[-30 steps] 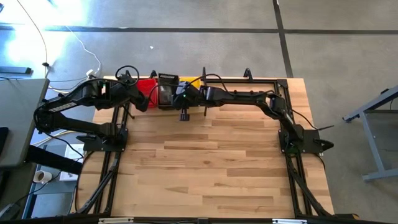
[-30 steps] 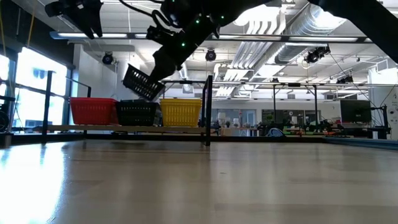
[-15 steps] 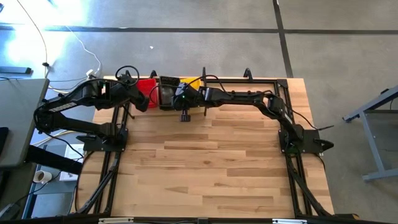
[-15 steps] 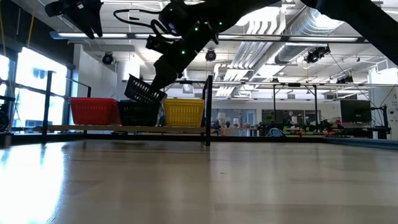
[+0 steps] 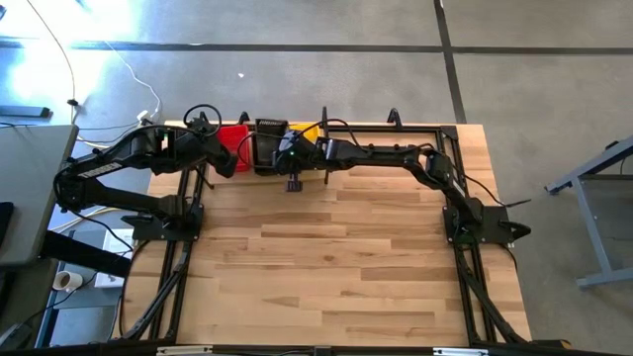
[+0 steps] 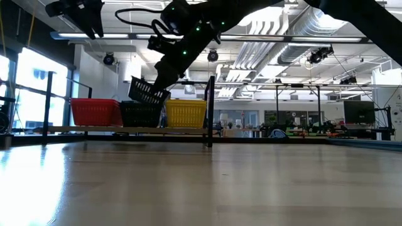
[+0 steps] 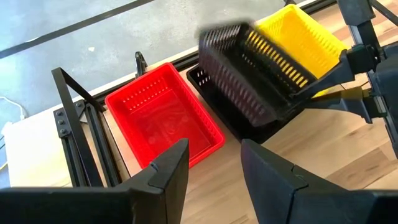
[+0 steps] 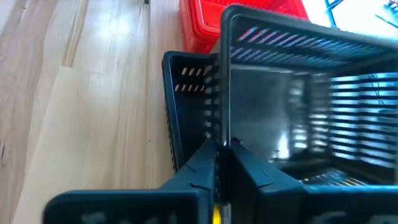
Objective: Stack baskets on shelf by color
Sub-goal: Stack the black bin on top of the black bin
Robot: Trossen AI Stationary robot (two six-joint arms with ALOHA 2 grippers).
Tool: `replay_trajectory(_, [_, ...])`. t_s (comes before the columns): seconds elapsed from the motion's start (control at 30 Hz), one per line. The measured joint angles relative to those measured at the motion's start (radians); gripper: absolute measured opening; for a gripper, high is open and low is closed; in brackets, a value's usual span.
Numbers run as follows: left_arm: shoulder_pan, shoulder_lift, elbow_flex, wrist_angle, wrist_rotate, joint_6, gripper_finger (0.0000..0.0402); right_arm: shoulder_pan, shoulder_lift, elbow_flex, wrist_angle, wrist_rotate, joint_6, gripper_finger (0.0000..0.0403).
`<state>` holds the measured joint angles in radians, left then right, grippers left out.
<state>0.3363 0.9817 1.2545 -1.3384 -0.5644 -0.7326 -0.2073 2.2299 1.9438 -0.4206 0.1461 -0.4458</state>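
On the shelf (image 6: 75,130) at the table's far edge stand a red basket (image 6: 94,112), a black basket (image 6: 135,115) and a yellow basket (image 6: 184,113), side by side on their bottoms. My right gripper (image 6: 164,70) is shut on a second black basket (image 6: 147,91), which hangs tilted just above the black one on the shelf. The left wrist view shows this held basket (image 7: 249,74) over the shelf basket (image 7: 214,99). My left gripper (image 7: 214,155) is open and hovers high, near the red basket (image 7: 161,118). My right gripper pinches the held black basket by the rim of one wall (image 8: 222,134), one finger outside (image 8: 196,165) and one inside. It comes slanting down from the table's right. The basket is tilted; whether its low end touches the shelf's black basket (image 8: 186,93), I cannot tell.
Black shelf posts (image 6: 211,110) rise at the shelf's right end, next to the yellow basket. The shelf's black frame (image 5: 415,127) runs along the far edge. The wooden tabletop (image 5: 326,257) stretches toward the near edge.
My right gripper has carried the held black basket down a little toward the black basket on the shelf, keeping it tilted, and has then nearly stopped.
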Motion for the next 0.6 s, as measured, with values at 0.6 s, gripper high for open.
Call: replay_trajectory(0.6, [0.0,0.0,0.0,0.0,0.0,0.0,0.0135,0.039,-0.034,0.0,-0.029,0.037,-0.047,0.0087])
